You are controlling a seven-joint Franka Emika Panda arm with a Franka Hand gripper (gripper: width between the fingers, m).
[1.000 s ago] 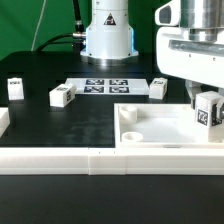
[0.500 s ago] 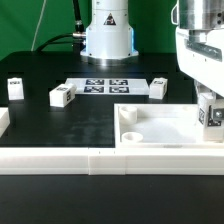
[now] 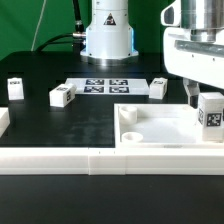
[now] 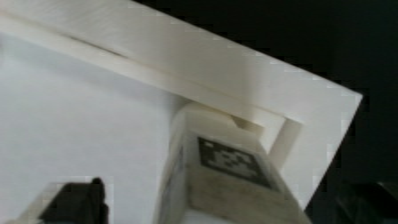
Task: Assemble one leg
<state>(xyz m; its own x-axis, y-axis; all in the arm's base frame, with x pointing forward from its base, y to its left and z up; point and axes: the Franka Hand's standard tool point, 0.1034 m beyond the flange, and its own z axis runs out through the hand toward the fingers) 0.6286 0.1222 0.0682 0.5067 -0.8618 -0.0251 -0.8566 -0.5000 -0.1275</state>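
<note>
One of the fingers (image 3: 190, 94) shows beside the leg (image 3: 210, 114); the other is cropped, but they are open, not gripping it.

White rounded arm base (image 3: 108, 38) — dark joint seam, black cables (image 3: 62, 41), boxy white wrist housing (image 3: 198, 52), dark jaws

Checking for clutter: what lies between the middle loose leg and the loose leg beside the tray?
The marker board lies between the middle leg and the leg beside the tray; the exterior view shows it.
</note>
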